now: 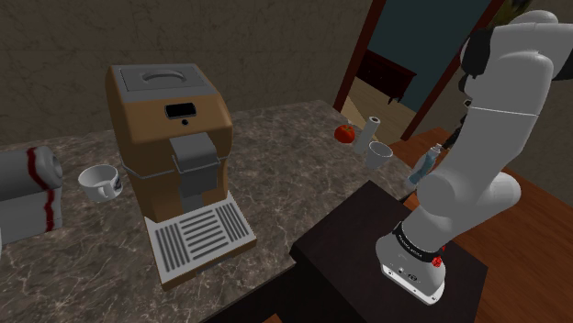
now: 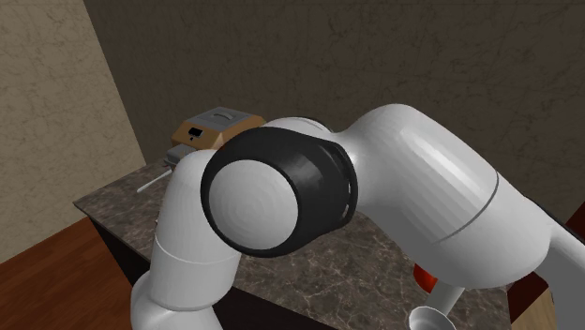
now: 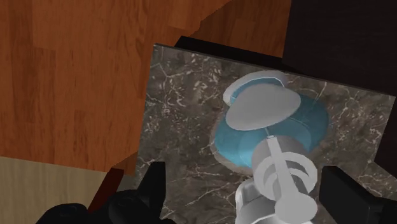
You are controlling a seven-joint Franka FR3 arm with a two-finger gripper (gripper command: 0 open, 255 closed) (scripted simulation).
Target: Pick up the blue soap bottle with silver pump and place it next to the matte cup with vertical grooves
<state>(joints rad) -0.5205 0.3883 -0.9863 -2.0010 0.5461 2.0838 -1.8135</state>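
Observation:
The blue soap bottle (image 3: 270, 137) with its silver pump (image 3: 283, 172) stands on the marble counter (image 3: 184, 114) near a corner. My gripper (image 3: 248, 191) is directly above it and open. Its two black fingers (image 3: 154, 184) stand well apart on either side of the bottle and do not touch it. In the shoulder view the bottle (image 1: 422, 168) shows beside the white arm (image 1: 496, 119), at the counter's right end. A pale cup (image 1: 379, 153) sits just to its left in that view, too small for any grooves to show.
A red apple (image 1: 345, 133) and a white cylinder (image 1: 375, 123) stand behind the pale cup. A brown coffee machine (image 1: 174, 138) fills the counter's middle, with a white mug (image 1: 99, 181) to its left. Wooden floor (image 3: 76, 76) lies past the counter edge.

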